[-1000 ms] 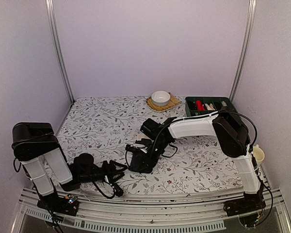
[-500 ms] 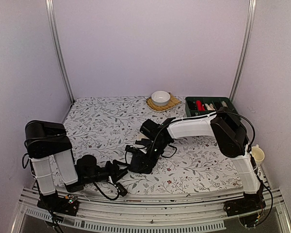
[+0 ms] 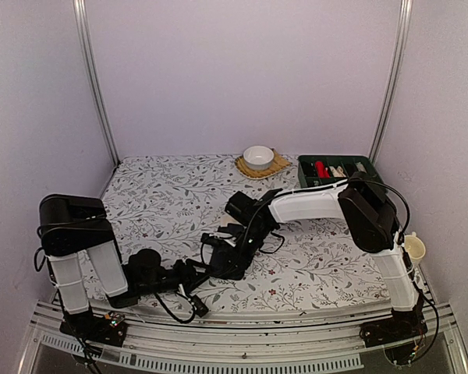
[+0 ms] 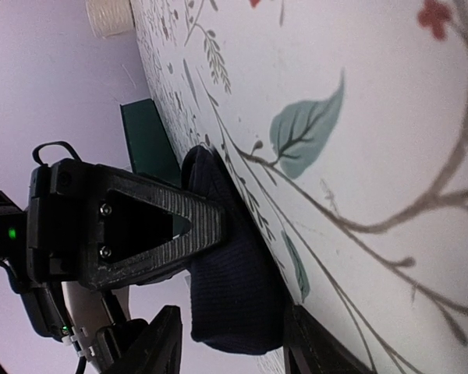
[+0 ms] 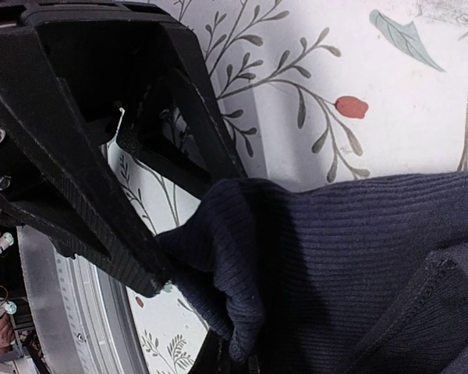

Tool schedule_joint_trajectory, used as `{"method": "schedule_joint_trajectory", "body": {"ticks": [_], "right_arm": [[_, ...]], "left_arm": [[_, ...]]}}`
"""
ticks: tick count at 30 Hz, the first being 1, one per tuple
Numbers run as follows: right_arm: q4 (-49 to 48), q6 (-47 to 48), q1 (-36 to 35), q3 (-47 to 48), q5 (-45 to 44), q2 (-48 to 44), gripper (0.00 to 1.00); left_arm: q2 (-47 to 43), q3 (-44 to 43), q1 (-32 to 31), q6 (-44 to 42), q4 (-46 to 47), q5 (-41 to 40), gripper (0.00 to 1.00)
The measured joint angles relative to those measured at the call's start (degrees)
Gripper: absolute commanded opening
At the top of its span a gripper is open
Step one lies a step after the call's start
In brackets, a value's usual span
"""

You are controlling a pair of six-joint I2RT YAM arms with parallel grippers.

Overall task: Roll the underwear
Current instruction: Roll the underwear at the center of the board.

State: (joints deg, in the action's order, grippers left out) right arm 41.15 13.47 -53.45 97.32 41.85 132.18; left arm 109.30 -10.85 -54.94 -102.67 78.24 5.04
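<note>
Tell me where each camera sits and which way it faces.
Top external: high behind the bases, looking down on the floral-print table; left arm and right arm show.
Left wrist: low over the table, facing the dark ribbed cloth underwear; left gripper at bottom.
Right wrist: close above the underwear; right gripper pinches it.
Both wrist views share the underwear.

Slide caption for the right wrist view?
Right fingers pinch a fold of dark ribbed underwear on floral tablecloth.
</note>
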Motion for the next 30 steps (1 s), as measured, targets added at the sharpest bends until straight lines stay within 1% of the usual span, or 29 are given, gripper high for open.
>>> {"method": "schedule_joint_trajectory", "body": {"ticks": [4,6,9,10,12,13,14,18,20,22,24,26,30], "right_arm": [[0.07,0.02,0.00,0.00,0.35,0.07,0.05],[0.11,0.02,0.00,0.00,0.37,0.07,0.04],[0.24,0.02,0.00,0.00,0.39,0.07,0.04],[0.26,0.02,0.00,0.00,0.42,0.07,0.04],[0.28,0.04,0.00,0.02,0.46,0.07,0.04],[0.35,0.07,0.00,0.02,0.46,0.09,0.04],[0.42,0.13,0.00,0.02,0.50,0.11,0.04],[0.48,0.44,0.00,0.02,0.50,0.22,0.06],[0.50,0.59,0.00,0.02,0.48,0.22,0.11],[0.50,0.74,0.00,0.02,0.22,0.22,0.26],[0.44,0.63,0.00,-0.07,0.09,-0.07,0.36],[-0.81,0.96,-0.09,-1.31,-1.62,-1.75,0.42],[-3.41,0.76,-0.13,-7.23,-6.19,-8.76,0.50]], "left_arm": [[2.03,-0.72,-0.22,-0.26,1.88,-0.76,0.36],[2.34,-0.76,-0.26,-0.31,2.32,-0.87,0.35],[2.32,-0.81,-0.31,-0.33,2.25,-0.98,0.30],[2.29,-0.83,-0.31,-0.17,2.16,-1.05,0.27],[1.95,-0.98,-0.31,0.15,1.42,-1.14,0.16],[1.60,-1.14,-0.31,0.42,0.63,-1.20,0.06],[1.11,-1.42,-0.33,0.52,-0.59,-1.29,0.00],[-0.68,-2.73,-0.50,1.88,-4.96,-1.88,0.00],[-1.55,-3.17,-0.50,2.84,-7.34,-2.27,0.00],[-2.64,-3.58,-0.52,4.13,-10.01,-2.56,0.00],[-4.24,-4.04,-0.52,5.88,-13.66,-2.67,0.00],[-7.26,-5.33,-0.52,9.22,-20.48,-2.56,0.00],[-13.20,-9.84,0.28,16.26,-35.39,0.42,0.00]]}}
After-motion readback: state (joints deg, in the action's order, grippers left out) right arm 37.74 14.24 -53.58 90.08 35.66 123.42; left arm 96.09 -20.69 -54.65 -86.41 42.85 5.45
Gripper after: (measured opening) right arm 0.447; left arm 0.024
